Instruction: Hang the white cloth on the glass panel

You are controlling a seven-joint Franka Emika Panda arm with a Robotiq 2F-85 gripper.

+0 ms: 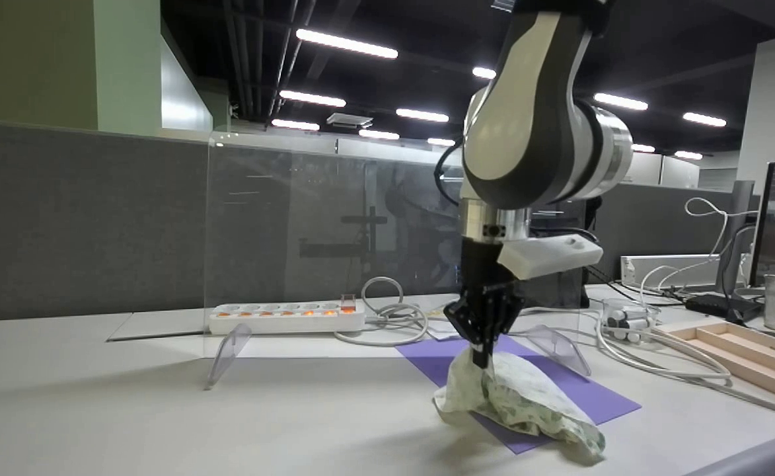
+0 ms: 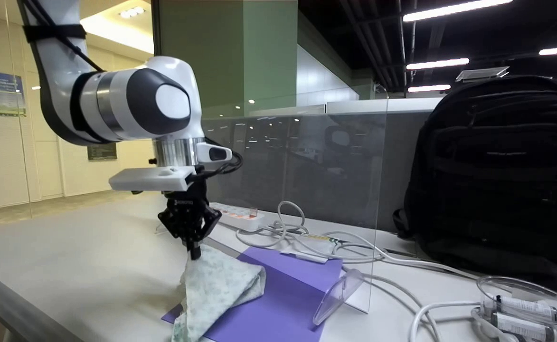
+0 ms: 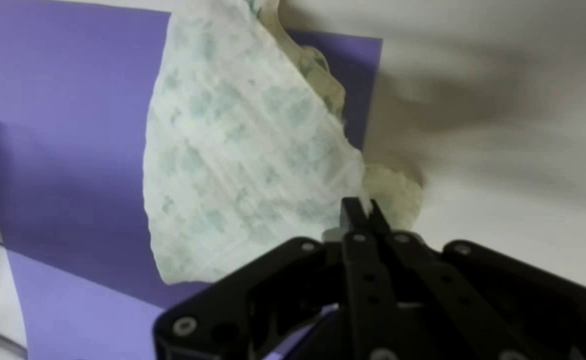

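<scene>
The white cloth is wrinkled with faint green marks. It hangs from my gripper as a peak, and its lower part reaches down over the purple mat and the table. My gripper is shut on one part of the cloth, which also shows in an exterior view and in the wrist view. In the wrist view the fingertips pinch a thin fold. The clear glass panel stands upright behind the gripper; it also shows in an exterior view. Nothing hangs on its visible top edge.
The purple mat lies under the cloth and the panel. Clear feet hold the panel up and stick out forward. Behind it are a white power strip and cables. A wooden tray and a black backpack stand to the side.
</scene>
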